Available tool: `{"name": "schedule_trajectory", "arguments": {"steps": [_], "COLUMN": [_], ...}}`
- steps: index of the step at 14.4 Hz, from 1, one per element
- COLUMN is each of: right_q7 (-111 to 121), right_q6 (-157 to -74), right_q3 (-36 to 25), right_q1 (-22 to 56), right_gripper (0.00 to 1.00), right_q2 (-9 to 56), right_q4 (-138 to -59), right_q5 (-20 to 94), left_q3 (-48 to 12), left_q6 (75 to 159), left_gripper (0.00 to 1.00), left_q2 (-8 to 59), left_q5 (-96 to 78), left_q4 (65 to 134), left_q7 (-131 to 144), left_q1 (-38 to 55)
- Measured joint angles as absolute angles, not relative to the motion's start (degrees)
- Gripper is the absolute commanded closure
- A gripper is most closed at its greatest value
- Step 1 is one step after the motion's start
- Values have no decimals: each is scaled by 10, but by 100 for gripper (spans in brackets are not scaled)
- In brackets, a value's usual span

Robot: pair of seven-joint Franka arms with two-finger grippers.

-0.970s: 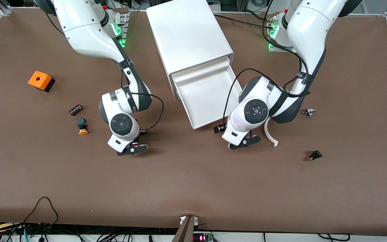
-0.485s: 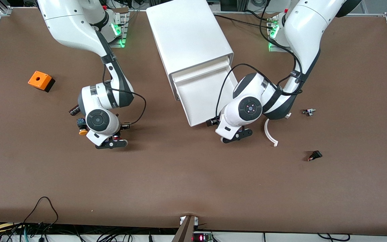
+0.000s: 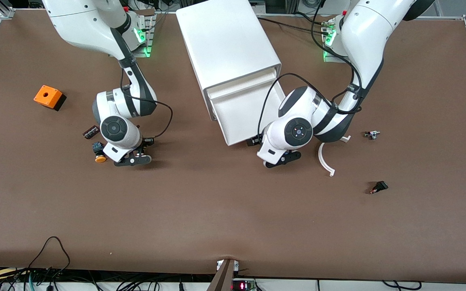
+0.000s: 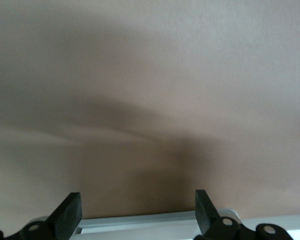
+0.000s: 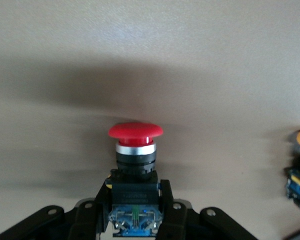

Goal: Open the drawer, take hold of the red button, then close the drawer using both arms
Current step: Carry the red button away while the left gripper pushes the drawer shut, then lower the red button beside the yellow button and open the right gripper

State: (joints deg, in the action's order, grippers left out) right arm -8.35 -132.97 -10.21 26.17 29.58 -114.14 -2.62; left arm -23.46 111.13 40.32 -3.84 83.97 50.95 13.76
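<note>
The middle drawer (image 3: 246, 115) is standing pulled out of the white cabinet (image 3: 227, 44), its tray showing bare white inside in the front view, with its front edge toward the front camera.

The left gripper (image 3: 283, 158) is hovering well above the worktop (image 3: 233, 218), just beside the drawer's front corner at the left arm's end. Its jaws are standing spread wide with nothing between them; the left wrist view is showing both fingertips (image 4: 70, 212) apart, with a white edge lying between them and brown worktop ahead.

The right gripper (image 3: 134, 159) is hovering over the worktop toward the right arm's end, well apart from the cabinet. Its jaws are pinching the black-teal body of the red button (image 5: 135, 150), with the red cap pointing away from the wrist.

An orange-capped button (image 3: 99, 152) is lying on the worktop just beside the right gripper. A small dark part (image 3: 91, 131) is lying near it, and an orange box (image 3: 48, 97) is sitting farther from the camera.

At the left arm's end, a curved white strip (image 3: 325, 159), a small metal part (image 3: 372, 134) and a small black part (image 3: 379, 187) are lying on the worktop
</note>
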Motion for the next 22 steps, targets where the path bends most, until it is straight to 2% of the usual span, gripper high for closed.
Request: {"name": "schedule_trajectory", "arguments": {"steps": [1, 2, 4, 5, 7, 8, 9, 18, 22], "right_q7": [-74, -68, -60, -59, -58, -58, -58, -55, -55], "right_q6": [-1345, -1350, -1354, -1356, -1358, -1358, -1358, -1363, -1304], "right_q3": [-106, -108, -114, -116, -117, -116, -117, -117, -120], "right_q1": [261, 260, 258, 257, 256, 256, 256, 257, 255], "right_gripper": [65, 59, 31, 27, 25, 20, 2, 0, 0], "right_q2": [290, 286, 284, 284, 283, 283, 282, 249, 192], "right_q4": [-1154, -1160, -1164, -1164, -1164, -1164, -1164, -1123, -1105], "right_q5": [-26, -26, -26, -26, -26, -26, -26, -26, -26], "left_q3": [-240, -244, -251, -256, -260, -261, -262, -294, -301], "left_q6": [1106, 1100, 1091, 1090, 1089, 1089, 1088, 1060, 1058], "left_gripper": [0, 0, 0, 0, 0, 0, 0, 0, 0], "left_q2": [403, 403, 403, 403, 403, 403, 403, 403, 403], "left_q5": [-39, -40, -40, -43, -69, -85, -95, -102, -102], "left_q4": [841, 842, 847, 852, 866, 873, 876, 888, 891], "left_q7": [510, 510, 510, 510, 510, 509, 509, 509, 509], "left_q1": [138, 139, 140, 140, 140, 140, 140, 140, 141]}}
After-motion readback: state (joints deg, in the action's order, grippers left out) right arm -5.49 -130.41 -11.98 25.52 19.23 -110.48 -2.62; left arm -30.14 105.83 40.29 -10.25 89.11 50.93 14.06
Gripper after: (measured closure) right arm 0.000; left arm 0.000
